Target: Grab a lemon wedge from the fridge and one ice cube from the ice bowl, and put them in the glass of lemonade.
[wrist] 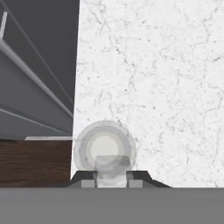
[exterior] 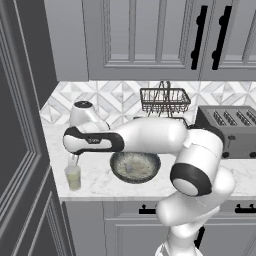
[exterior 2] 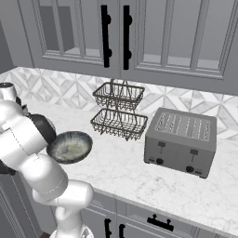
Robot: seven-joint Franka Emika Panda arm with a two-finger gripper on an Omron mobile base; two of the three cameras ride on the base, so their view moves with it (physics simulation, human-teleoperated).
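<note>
Clear glass of lemonade (wrist: pixel 105 148) directly below end effector (wrist: pixel 112 178), holding ice cube (wrist: pixel 112 168).

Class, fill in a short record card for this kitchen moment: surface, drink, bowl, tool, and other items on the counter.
Surface: white marble counter
Drink: glass of lemonade near the counter's left edge, upright
Bowl: ice bowl to the right of the glass, apart from it
Tool: tool directly above the glass, fingers closed on a small pale, see-through block, probably an ice cube
Other items: toaster; two-tier wire basket by the tiled wall
Lemon wedge: cannot tell whether it is in the glass
</note>
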